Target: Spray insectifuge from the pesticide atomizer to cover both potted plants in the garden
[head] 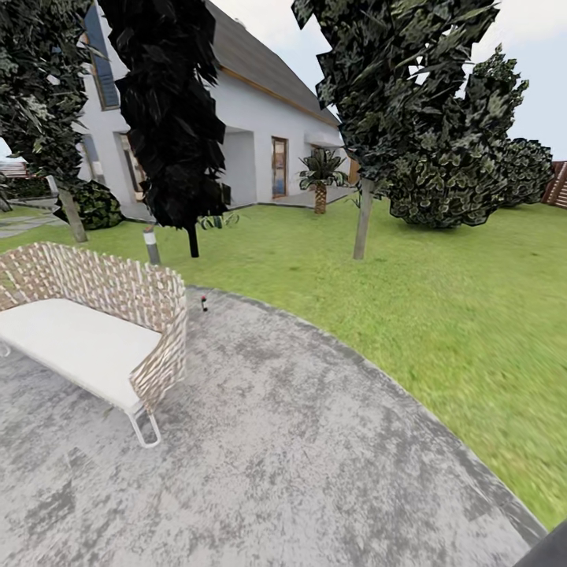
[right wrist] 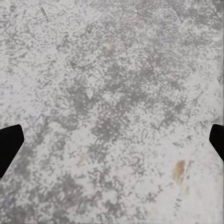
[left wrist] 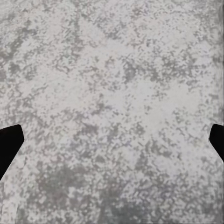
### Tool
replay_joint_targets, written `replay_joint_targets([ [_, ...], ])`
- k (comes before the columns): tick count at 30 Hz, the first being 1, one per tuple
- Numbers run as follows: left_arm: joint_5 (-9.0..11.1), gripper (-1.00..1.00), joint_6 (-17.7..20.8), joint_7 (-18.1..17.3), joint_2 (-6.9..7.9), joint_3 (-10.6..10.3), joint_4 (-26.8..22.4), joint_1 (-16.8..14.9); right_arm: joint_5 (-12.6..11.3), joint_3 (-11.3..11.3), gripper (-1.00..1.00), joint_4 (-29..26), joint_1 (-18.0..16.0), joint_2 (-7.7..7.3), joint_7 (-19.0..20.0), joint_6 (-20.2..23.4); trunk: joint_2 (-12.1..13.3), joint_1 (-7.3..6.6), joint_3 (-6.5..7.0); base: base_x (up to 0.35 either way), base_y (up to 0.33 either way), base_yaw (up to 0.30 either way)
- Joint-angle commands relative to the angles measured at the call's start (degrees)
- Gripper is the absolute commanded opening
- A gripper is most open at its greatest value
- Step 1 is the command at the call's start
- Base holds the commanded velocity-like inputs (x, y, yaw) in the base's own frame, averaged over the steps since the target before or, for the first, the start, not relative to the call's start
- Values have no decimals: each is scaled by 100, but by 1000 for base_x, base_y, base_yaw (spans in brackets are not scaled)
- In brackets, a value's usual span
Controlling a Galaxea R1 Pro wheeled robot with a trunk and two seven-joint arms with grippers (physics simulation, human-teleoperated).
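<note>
Tiny dark bottle, probably the pesticide atomizer [head: 204, 302], upright at the far rim of the paved patio [head: 299, 441], just beside the lawn [head: 441, 299]; too small for label or trigger to be read. Near it, a wicker chair [head: 94, 331], cut off at the frame's edge. Left gripper [left wrist: 112, 140] and right gripper [right wrist: 112, 140] over bare paving, jaws spread wide, gripping nothing, fingertips barely visible.

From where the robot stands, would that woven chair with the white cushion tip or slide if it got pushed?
The wicker chair looks wide and low, so tipping seems unlikely. Its open weave and thin metal legs suggest it is light for its size, so it would probably slide on the paved patio. The white cushion seems to lie loose and might shift.
</note>
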Motion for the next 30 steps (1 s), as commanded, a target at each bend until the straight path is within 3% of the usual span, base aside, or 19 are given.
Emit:
replay_joint_targets([
  [1,-7,100,-20,6,0,6,3,-4,1,-1,100,5,-3,-1,-1,-18,-2,3,-5,319,-127,0],
  [30,-4,100,-23,6,0,12,4,-6,-27,-4,100,207,-3,-1,24,-23,-2,3,-5,322,-114,0],
])
